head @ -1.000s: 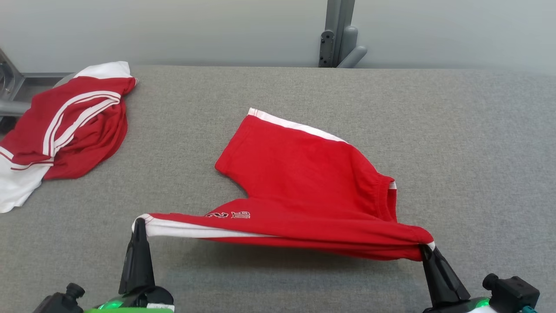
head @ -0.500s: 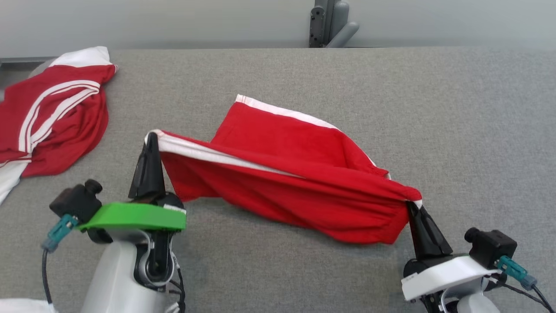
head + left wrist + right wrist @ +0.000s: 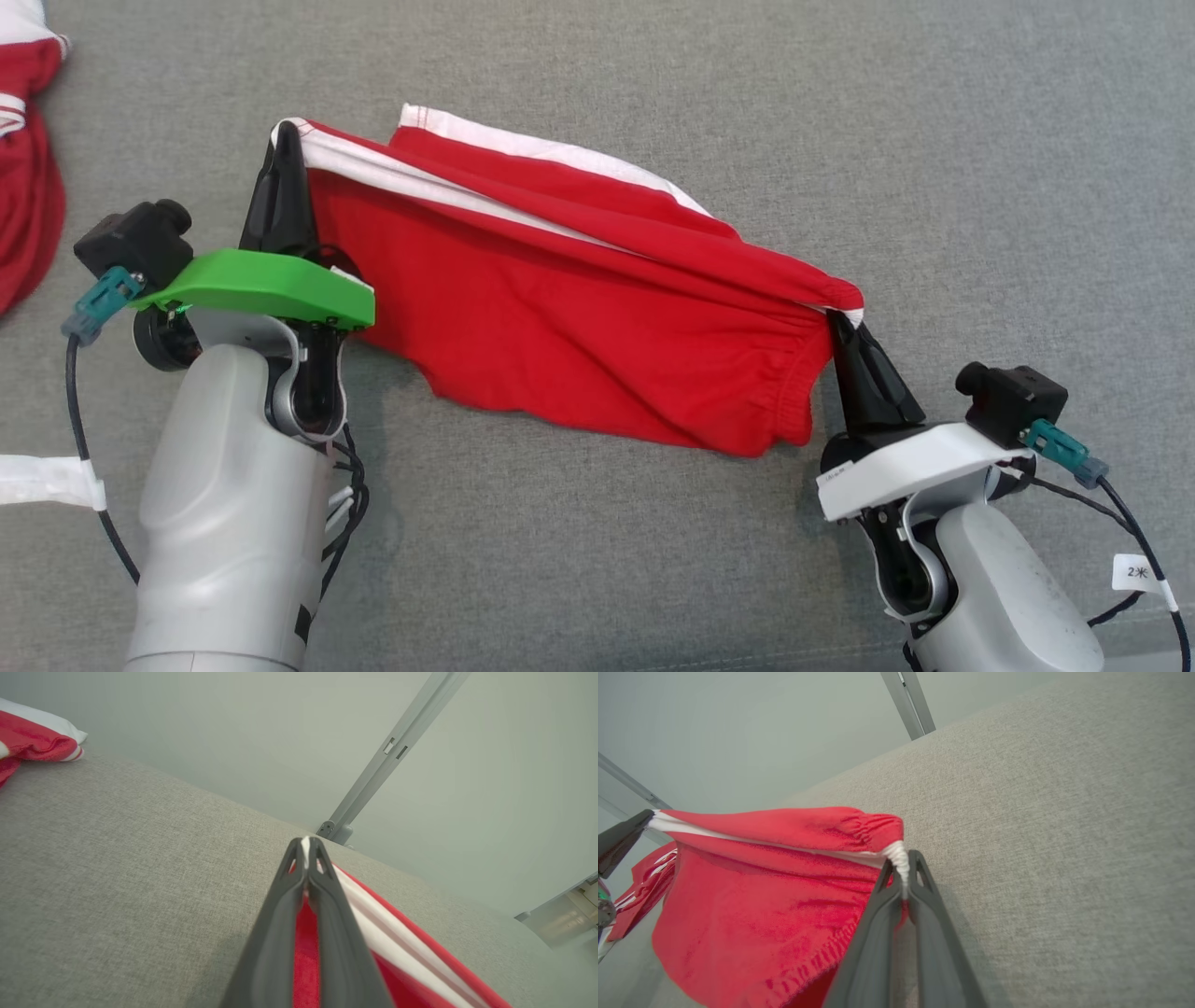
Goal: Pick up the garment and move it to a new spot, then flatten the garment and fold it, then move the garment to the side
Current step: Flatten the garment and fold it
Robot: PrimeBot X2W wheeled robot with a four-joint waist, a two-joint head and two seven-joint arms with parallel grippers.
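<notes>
The garment is a pair of red shorts with white side stripes, stretched between my two grippers above the grey table. My left gripper is shut on its white-striped corner at the upper left. At the right, my right gripper is shut on the elastic waistband corner. The lower half hangs in a red sheet between them, folded over the far leg. In the left wrist view the fingers pinch white fabric of the garment. The right wrist view shows the right gripper clamping the bunched garment.
Another red and white garment lies at the table's far left edge, also seen as the other garment in the left wrist view. A grey metal post stands behind the table. Bare grey cloth surface lies to the right and front.
Both grippers have carried the held edge of the garment away from me and downward, folding it over the far half. The head camera has tilted down, shifting the whole picture.
</notes>
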